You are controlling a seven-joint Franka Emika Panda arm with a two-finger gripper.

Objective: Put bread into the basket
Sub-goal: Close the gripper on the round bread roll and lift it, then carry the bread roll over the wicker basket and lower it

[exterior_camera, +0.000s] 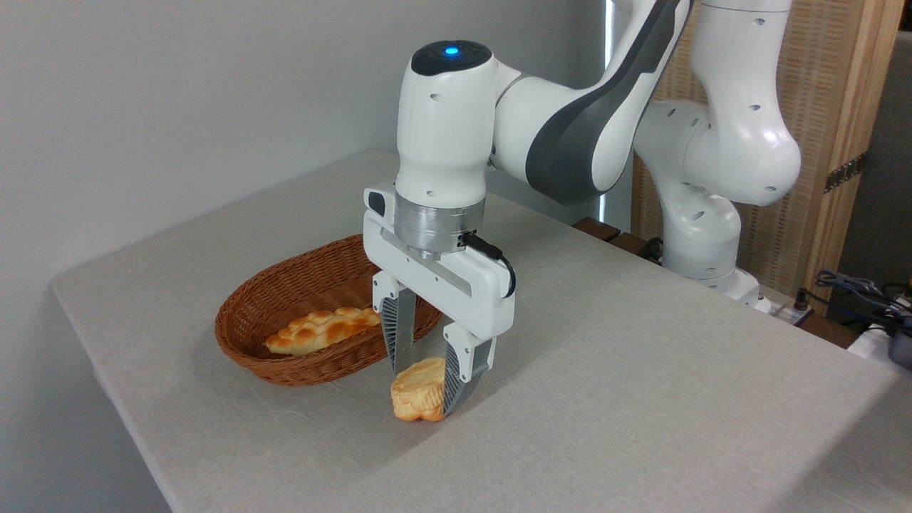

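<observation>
The gripper has its fingers open around the bread, which sits at table level just beside the basket's near rim. The basket lies up and to the left, its long axis running left to right, a braided loaf already inside.

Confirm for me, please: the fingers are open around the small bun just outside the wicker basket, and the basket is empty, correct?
Not quite. In the camera view the basket already holds a long braided loaf. The rest stands: the fingers are open around the small bun on the table just outside it.

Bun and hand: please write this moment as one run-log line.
hand: open around bun | bun: on table, outside basket | basket: holds braided loaf
</observation>
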